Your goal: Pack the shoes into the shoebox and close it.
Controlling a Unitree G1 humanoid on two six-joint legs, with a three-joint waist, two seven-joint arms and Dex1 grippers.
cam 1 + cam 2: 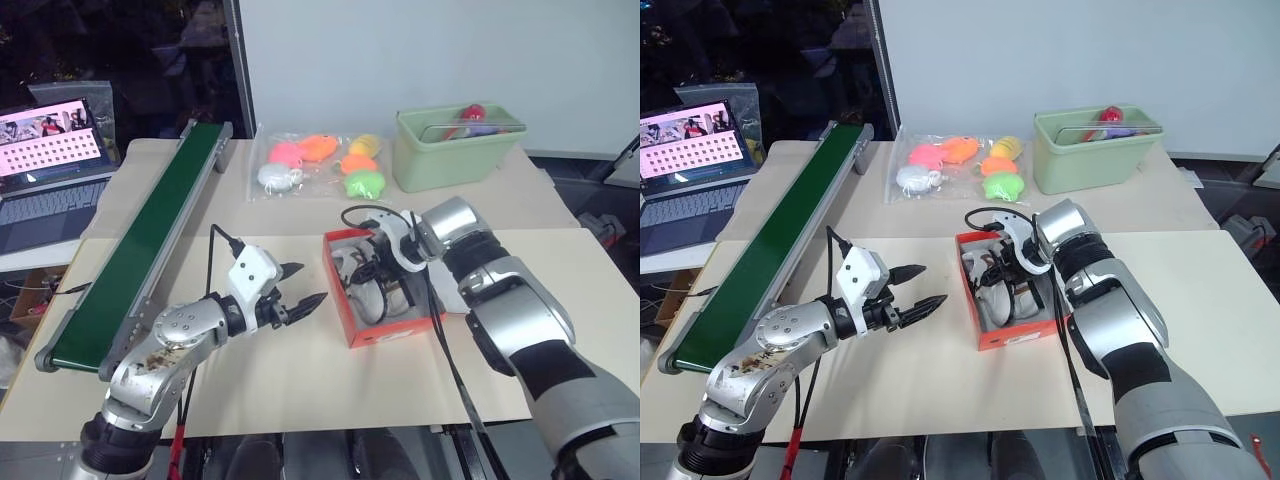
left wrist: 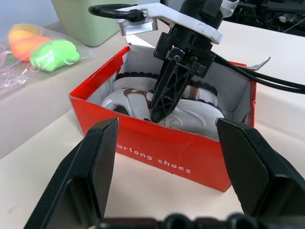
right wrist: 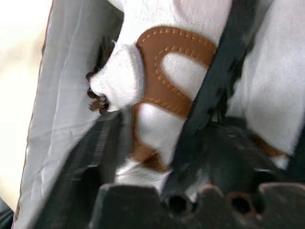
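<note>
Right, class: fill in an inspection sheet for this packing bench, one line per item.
Surface: pale table, bare in front of the box.
Job's things: white shoes lie inside the red shoebox, whose top is not closed.
Clutter: bagged plush toys; green bin; conveyor belt.
Grippers: left pincer open, empty, beside the box; right pincer inside the box, over the shoes.
Cables: black leads on the right wrist.
Surroundings: laptop, switched on.
</note>
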